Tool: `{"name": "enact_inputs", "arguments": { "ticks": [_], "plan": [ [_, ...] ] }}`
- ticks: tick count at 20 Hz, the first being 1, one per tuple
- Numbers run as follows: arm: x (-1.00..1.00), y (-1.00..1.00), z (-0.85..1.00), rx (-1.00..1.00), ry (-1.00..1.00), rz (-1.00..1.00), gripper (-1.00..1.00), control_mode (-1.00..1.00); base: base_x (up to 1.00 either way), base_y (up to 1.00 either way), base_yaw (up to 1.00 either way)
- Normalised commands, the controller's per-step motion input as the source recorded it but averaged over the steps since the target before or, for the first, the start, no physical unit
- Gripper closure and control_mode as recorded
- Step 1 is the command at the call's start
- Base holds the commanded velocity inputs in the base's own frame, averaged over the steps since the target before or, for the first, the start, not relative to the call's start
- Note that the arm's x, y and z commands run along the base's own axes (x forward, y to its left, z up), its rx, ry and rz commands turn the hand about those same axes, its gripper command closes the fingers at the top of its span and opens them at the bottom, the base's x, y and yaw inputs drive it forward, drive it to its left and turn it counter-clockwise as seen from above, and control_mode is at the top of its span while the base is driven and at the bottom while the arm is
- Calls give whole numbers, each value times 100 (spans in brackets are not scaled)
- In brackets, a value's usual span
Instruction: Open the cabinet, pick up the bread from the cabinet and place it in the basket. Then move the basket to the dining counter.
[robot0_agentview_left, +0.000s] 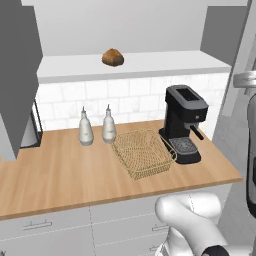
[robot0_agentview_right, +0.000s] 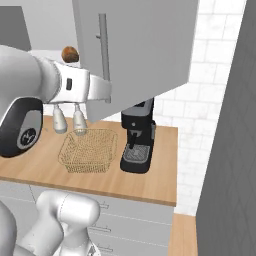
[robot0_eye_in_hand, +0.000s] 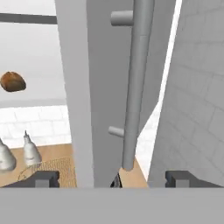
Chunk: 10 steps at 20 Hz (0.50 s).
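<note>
The cabinet's right door (robot0_agentview_right: 145, 45) stands swung open, its silver bar handle (robot0_eye_in_hand: 136, 87) running upright. My gripper (robot0_eye_in_hand: 113, 178) is open just below the handle's lower end, with its fingertips (robot0_eye_in_hand: 43, 178) wide apart on either side and touching nothing. In the right base view my gripper (robot0_agentview_right: 109, 95) sits at the door's lower edge. The bread (robot0_agentview_left: 113, 57), a small brown loaf, lies on the pale cabinet shelf (robot0_agentview_left: 165, 62). The tan wicker basket (robot0_agentview_left: 144, 152) rests empty on the wood counter below. The dining counter is out of view.
A black coffee machine (robot0_agentview_left: 184, 122) stands right beside the basket. Two grey-white bottles (robot0_agentview_left: 86, 129) (robot0_agentview_left: 109, 126) stand behind the basket against the white tiles. The left cabinet door (robot0_agentview_left: 17, 75) hangs open at the left. Grey drawers (robot0_agentview_left: 45, 227) run under the counter.
</note>
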Motion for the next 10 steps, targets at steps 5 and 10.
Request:
{"name": "enact_inputs", "arguments": {
  "ticks": [5, 10],
  "plan": [
    [6, 100, -13, -42, 37, -13, -100, -100, 0, 0, 0],
    [73, 93, -2, -42, 50, -3, -100, -100, 0, 0, 0]
  ]
}}
